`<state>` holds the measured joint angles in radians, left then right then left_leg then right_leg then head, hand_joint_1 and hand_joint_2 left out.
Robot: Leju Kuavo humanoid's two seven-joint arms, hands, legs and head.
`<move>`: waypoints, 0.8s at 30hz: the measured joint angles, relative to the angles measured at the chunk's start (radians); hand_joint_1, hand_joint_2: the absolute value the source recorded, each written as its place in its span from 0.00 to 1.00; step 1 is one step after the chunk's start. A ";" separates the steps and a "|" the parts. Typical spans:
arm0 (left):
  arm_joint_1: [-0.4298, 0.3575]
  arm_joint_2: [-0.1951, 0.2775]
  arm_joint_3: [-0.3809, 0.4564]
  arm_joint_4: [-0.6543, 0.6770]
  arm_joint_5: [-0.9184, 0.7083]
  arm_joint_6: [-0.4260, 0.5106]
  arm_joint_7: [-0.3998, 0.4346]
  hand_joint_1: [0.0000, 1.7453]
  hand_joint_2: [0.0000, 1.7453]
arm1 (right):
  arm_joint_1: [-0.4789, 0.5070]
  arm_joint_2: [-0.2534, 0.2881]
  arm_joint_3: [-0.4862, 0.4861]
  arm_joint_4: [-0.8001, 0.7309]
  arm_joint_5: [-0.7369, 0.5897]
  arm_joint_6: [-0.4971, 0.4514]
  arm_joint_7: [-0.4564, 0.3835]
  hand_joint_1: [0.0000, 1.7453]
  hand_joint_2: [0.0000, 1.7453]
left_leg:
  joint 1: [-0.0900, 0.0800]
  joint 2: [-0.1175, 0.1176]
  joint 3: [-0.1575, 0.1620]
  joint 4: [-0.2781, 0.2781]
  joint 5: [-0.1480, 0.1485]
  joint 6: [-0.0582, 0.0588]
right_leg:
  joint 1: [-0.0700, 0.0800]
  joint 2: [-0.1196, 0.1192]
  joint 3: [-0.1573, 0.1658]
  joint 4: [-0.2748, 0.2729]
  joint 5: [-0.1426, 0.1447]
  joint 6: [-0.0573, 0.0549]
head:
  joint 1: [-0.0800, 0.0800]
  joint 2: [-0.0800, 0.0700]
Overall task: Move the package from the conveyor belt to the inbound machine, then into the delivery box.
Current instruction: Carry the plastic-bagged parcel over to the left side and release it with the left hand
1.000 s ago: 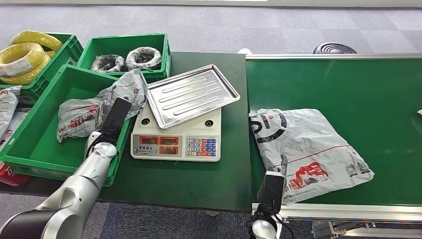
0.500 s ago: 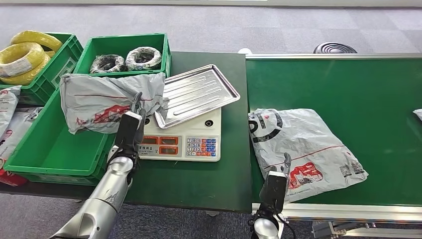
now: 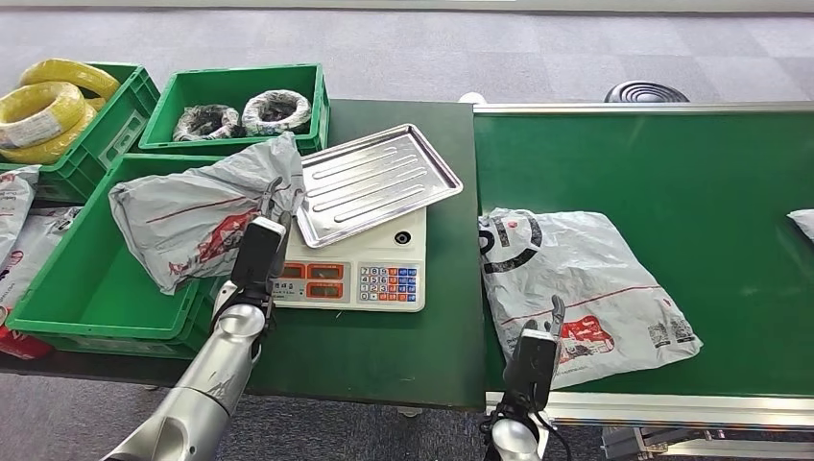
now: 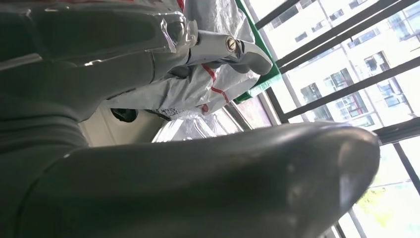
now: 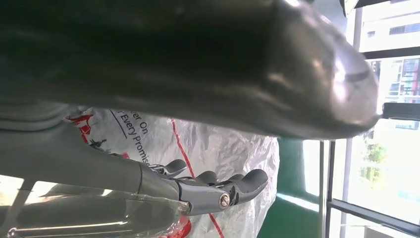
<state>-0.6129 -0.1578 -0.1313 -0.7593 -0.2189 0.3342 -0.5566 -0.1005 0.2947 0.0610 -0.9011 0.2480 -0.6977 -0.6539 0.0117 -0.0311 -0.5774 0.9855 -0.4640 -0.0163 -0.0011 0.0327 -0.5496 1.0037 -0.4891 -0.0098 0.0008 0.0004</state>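
A grey plastic package [image 3: 197,216] hangs above the green delivery box [image 3: 58,317], one corner reaching the scale's steel tray [image 3: 374,181]. My left hand [image 3: 259,245] rests open against that package's near edge beside the scale [image 3: 346,274]; the left wrist view shows dark fingers [image 4: 223,49] pressed on the package [image 4: 218,84]. A second grey package [image 3: 586,288] lies flat on the green conveyor belt [image 3: 672,163]. My right hand [image 3: 533,357] stands at its near edge, fingers [image 5: 218,191] stretched out beside the package [image 5: 198,144], holding nothing.
Behind the delivery box a green bin [image 3: 240,82] holds cable coils, and another at far left holds yellow coils [image 3: 43,110]. More grey bags [image 3: 14,226] lie at the left edge. Another bag's corner [image 3: 802,223] shows at the belt's right edge.
My left hand lifted the grey package up out of the green box toward the scale; it now droops lower over the box. The belt package crept slightly left.
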 joint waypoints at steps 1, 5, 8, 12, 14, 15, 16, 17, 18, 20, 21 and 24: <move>0.000 0.000 -0.001 0.000 -0.005 0.011 0.000 0.00 0.00 | 0.000 0.000 -0.001 0.001 -0.001 0.000 -0.001 0.00 0.00 | 0.000 0.000 0.000 0.000 0.000 0.000 | 0.000 0.000 0.000 0.000 0.000 0.000 | 0.000 0.000; -0.008 0.008 -0.005 -0.008 -0.034 0.070 0.001 0.00 0.00 | 0.001 0.000 -0.002 0.005 -0.001 0.000 -0.003 0.00 0.00 | 0.000 0.000 0.000 0.000 0.000 0.000 | 0.000 0.000 0.000 0.000 0.000 0.000 | 0.000 0.000; -0.027 0.028 -0.004 -0.053 -0.078 0.124 0.026 0.00 0.00 | 0.005 0.000 -0.002 0.006 0.002 0.000 0.001 0.00 0.00 | 0.000 0.000 0.000 0.000 0.000 0.000 | 0.000 0.000 0.000 0.000 0.000 0.000 | 0.000 0.000; -0.076 0.062 0.002 -0.151 -0.159 0.206 0.068 0.00 0.00 | 0.014 0.000 -0.001 0.008 0.009 0.000 0.004 0.00 0.00 | 0.001 0.000 -0.001 0.000 0.000 0.000 | 0.001 0.000 -0.001 0.000 0.000 0.000 | 0.000 0.000; -0.104 0.075 0.004 -0.199 -0.198 0.233 0.084 0.00 0.00 | 0.016 0.001 -0.001 0.009 0.011 0.000 0.005 0.00 0.00 | 0.001 0.000 -0.001 0.000 0.000 0.000 | 0.001 0.000 -0.001 0.000 0.000 0.000 | 0.000 0.000; -0.117 0.081 0.004 -0.222 -0.219 0.246 0.091 0.00 0.00 | 0.018 0.001 -0.002 0.009 0.012 0.000 0.004 0.00 0.00 | 0.001 0.000 -0.001 0.000 0.000 0.000 | 0.001 0.000 -0.001 0.000 0.000 0.000 | 0.000 0.000; -0.130 0.085 0.003 -0.247 -0.242 0.258 0.100 0.00 0.00 | 0.019 0.001 -0.002 0.010 0.012 0.000 0.004 0.00 0.00 | 0.001 0.000 -0.001 0.000 0.000 0.000 | 0.001 0.000 -0.001 0.000 0.000 0.000 | 0.000 0.000; -0.142 0.089 0.003 -0.270 -0.263 0.266 0.110 0.00 0.00 | 0.021 0.001 -0.002 0.010 0.013 0.000 0.004 0.00 0.00 | 0.001 0.000 -0.001 0.000 0.000 0.000 | 0.001 0.000 -0.001 0.000 0.000 0.000 | 0.000 0.000; -0.153 0.092 0.002 -0.291 -0.278 0.270 0.122 0.00 0.00 | 0.023 0.001 -0.003 0.010 0.013 0.000 0.004 0.00 0.00 | 0.001 0.000 -0.001 0.000 0.000 0.000 | 0.001 0.000 -0.001 0.000 0.000 0.000 | 0.000 0.000; -0.170 0.096 0.000 -0.327 -0.295 0.273 0.139 0.00 0.00 | 0.025 0.001 -0.003 0.010 0.012 0.000 0.003 0.00 0.00 | 0.001 0.000 -0.001 0.000 0.000 0.000 | 0.001 0.000 -0.001 0.000 0.000 0.000 | 0.000 0.000; -0.175 0.098 -0.001 -0.341 -0.298 0.273 0.143 0.00 0.00 | 0.026 0.001 -0.003 0.010 0.012 0.000 0.003 0.00 0.00 | 0.001 0.000 -0.001 0.000 0.000 0.000 | 0.001 0.000 -0.001 0.000 0.000 0.000 | 0.000 0.000; -0.181 0.102 -0.006 -0.370 -0.302 0.273 0.147 0.00 0.00 | 0.026 0.001 -0.003 0.010 0.012 0.000 0.004 0.00 0.00 | 0.001 0.001 -0.001 0.000 0.000 0.000 | 0.001 0.000 -0.001 0.000 0.000 0.000 | 0.000 0.000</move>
<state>-0.7940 -0.0555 -0.1369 -1.1295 -0.5213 0.6067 -0.4091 -0.0748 0.2960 0.0584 -0.8915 0.2598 -0.6977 -0.6502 0.0126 -0.0305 -0.5785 0.9856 -0.4640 -0.0164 -0.0003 0.0329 -0.5508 1.0038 -0.4890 -0.0099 0.0008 0.0003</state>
